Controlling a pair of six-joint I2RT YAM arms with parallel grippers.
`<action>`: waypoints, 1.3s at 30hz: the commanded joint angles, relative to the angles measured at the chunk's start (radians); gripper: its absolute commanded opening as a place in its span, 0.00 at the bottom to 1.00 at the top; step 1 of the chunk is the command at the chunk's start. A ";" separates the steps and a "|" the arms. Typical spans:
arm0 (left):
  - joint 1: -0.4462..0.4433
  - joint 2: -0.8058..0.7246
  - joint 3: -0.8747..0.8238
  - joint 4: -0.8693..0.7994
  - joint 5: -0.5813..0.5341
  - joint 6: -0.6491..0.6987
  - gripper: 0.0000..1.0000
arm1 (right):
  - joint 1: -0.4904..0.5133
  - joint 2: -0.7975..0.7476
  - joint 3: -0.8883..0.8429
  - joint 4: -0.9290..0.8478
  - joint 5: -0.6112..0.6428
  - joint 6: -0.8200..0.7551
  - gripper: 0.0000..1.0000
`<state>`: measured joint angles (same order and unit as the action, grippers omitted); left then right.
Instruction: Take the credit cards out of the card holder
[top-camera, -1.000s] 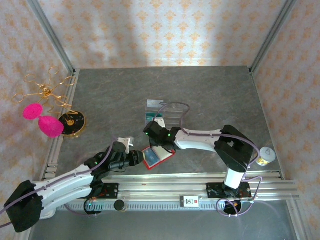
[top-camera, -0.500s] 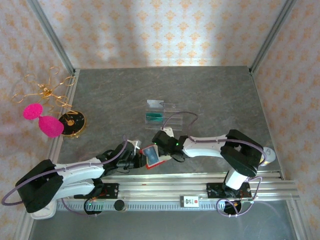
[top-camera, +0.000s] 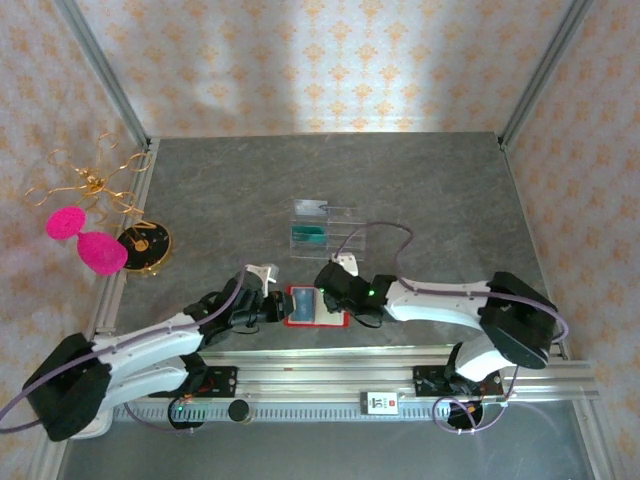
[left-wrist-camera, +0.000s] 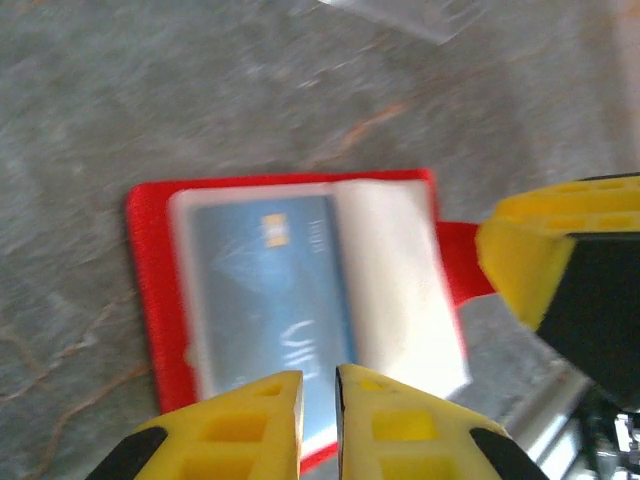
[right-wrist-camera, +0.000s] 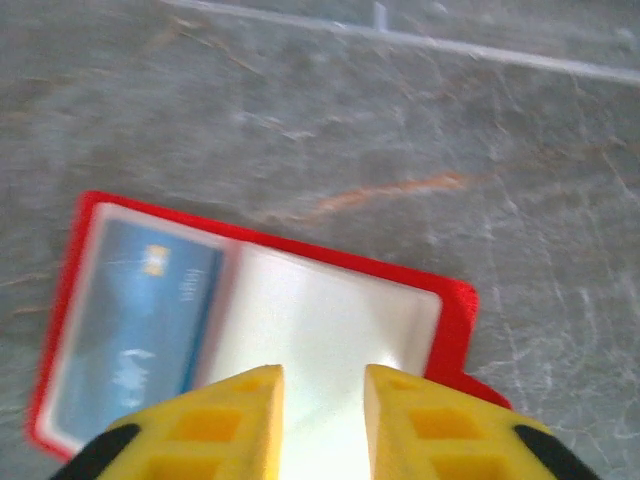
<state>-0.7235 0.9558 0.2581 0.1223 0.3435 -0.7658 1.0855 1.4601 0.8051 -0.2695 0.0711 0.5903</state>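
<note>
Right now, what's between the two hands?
The open red card holder, blue card showing, lies between left hand and right hand; top view shows it.

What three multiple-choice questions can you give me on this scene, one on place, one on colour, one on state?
1. Where is the card holder? A in the far corner; B on the table, at its near edge; C atop an arm.
2. What colour is the card inside it? A blue; B yellow; C black.
3. The card holder is: A folded shut; B lying open; C standing on edge.
Answers: B, the top view shows it there; A, both wrist views show blue; B, both inner halves face up.
</note>
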 joint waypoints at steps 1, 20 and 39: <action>-0.014 -0.017 0.001 0.009 -0.021 -0.026 0.17 | -0.013 -0.026 0.043 0.080 -0.157 -0.070 0.27; -0.015 0.165 -0.014 0.113 -0.036 0.020 0.07 | -0.094 0.123 -0.062 0.250 -0.433 0.087 0.17; -0.015 0.240 -0.023 0.100 -0.023 0.040 0.05 | -0.093 0.161 -0.054 0.246 -0.416 0.071 0.16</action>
<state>-0.7334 1.1812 0.2535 0.2131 0.3290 -0.7494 0.9958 1.6058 0.7391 0.0013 -0.3706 0.6689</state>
